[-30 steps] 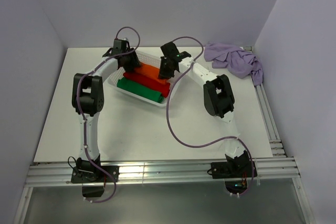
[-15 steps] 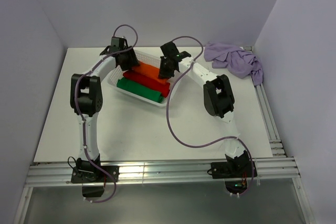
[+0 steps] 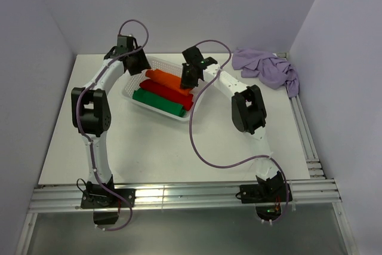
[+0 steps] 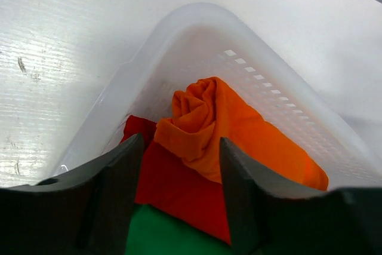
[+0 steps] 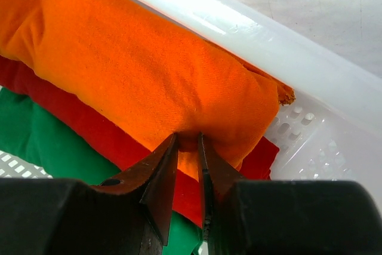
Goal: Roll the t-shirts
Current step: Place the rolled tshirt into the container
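Observation:
Three rolled t-shirts lie side by side in the white mesh basket [image 3: 136, 101]: orange [image 3: 168, 79] at the back, red [image 3: 164, 91] in the middle, green [image 3: 156, 103] in front. The lilac t-shirt [image 3: 267, 70] lies crumpled at the back right. My right gripper [image 5: 188, 143] is slightly open around a pinch of the orange t-shirt [image 5: 131, 58] at its right end [image 3: 188, 78]. My left gripper [image 4: 179, 165] is open and empty, above the basket's left end [image 3: 136, 63], with the orange roll's end [image 4: 200, 111] just beyond its fingers.
The basket's rim [image 5: 250, 34] runs close behind the right gripper; its corner wall [image 4: 197, 22] curves round ahead of the left one. A purple cable [image 3: 200, 141] loops across the table in front of the basket. Walls stand at the back and both sides.
My left gripper has drawn back up and to the left, off the orange roll's left end to the basket's corner. The right gripper has stayed on the roll.

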`<state>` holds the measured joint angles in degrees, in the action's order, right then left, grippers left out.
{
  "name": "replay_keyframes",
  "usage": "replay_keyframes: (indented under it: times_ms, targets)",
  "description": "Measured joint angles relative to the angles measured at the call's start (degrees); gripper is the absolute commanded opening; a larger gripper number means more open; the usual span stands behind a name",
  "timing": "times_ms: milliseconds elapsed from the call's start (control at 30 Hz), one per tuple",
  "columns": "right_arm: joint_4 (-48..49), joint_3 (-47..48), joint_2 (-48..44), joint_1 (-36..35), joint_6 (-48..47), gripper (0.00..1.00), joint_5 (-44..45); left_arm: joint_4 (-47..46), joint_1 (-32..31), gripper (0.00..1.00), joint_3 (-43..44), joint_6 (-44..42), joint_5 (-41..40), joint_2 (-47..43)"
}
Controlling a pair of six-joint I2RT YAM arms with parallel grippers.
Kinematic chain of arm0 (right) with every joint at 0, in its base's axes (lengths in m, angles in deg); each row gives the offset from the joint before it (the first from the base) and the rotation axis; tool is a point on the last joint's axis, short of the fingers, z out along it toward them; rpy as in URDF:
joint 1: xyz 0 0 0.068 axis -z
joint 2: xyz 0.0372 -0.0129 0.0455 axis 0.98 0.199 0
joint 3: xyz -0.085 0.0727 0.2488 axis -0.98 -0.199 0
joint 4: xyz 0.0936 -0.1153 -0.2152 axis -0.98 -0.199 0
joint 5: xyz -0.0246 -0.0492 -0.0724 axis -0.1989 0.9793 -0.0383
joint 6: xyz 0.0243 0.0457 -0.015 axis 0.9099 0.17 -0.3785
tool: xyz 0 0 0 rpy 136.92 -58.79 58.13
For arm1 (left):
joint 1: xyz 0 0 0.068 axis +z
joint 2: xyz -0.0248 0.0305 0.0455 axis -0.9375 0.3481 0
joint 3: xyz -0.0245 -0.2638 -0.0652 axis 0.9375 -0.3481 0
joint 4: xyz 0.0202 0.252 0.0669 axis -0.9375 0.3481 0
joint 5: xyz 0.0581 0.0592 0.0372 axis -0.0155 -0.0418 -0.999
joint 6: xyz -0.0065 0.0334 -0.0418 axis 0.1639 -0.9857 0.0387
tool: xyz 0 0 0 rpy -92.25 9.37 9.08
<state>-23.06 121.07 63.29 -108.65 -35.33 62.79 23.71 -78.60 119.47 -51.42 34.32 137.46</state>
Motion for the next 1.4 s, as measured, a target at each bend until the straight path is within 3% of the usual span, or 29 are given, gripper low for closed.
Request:
replay_keyframes:
  times_ms: [533,1067,1400]
  targets:
    - [0.50,0.96,0.00,0.02,0.33,0.28,-0.76,-1.66,-6.45,0.52,-1.75,0.09,6.32,-1.92]
    - [3.72,3.21,-0.28,0.00,2.93,0.25,-4.57,-2.16,-4.55,0.46,-1.73,-0.94,10.27,0.42]
    - [2.36,6.64,6.84,-0.44,4.13,0.22,-2.34,-3.21,-4.22,0.44,-0.70,-1.84,13.16,6.10]
